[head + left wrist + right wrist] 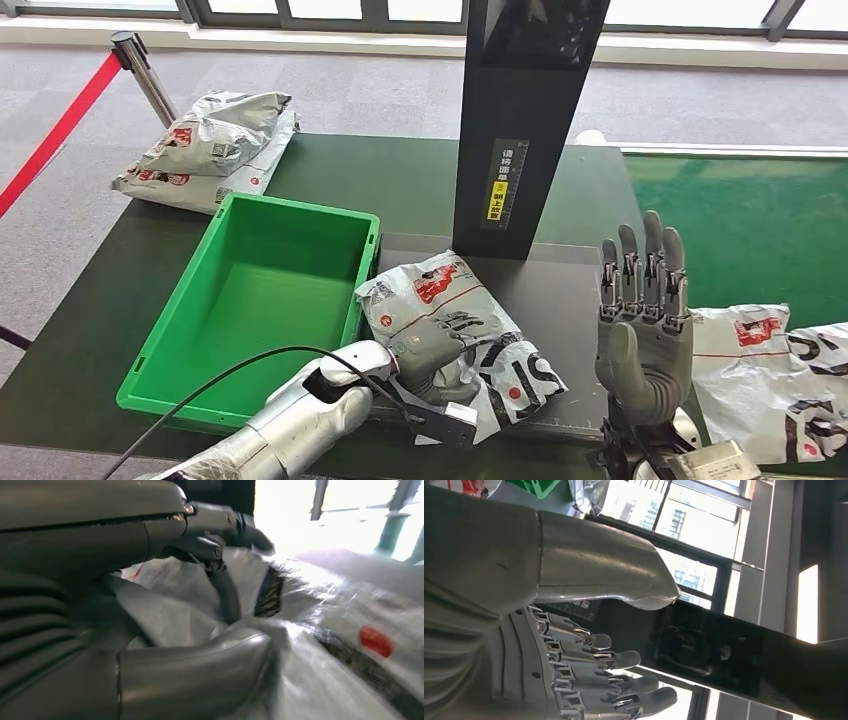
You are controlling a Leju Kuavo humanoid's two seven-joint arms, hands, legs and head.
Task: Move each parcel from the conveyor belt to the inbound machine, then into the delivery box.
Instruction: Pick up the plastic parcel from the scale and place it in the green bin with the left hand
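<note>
A grey-white plastic parcel [470, 320] with red and black print lies on the grey platform of the inbound machine [560, 300], below its black column [520, 120]. My left hand [430, 350] lies open on this parcel from the near side; in the left wrist view the thumb [200, 675] and fingers [225, 587] are apart on the crumpled parcel [325, 645]. My right hand [645, 320] is raised upright with straight fingers, holding nothing; the right wrist view shows that hand [589, 655]. Another parcel [770, 370] lies on the green conveyor belt [740, 220] at right. The green delivery box [250, 300] stands empty to the left.
Two more parcels [210, 150] are stacked at the far left corner of the dark table [390, 180]. A stanchion with a red rope [70, 110] stands on the carpet at far left. A black cable [200, 390] runs along my left arm.
</note>
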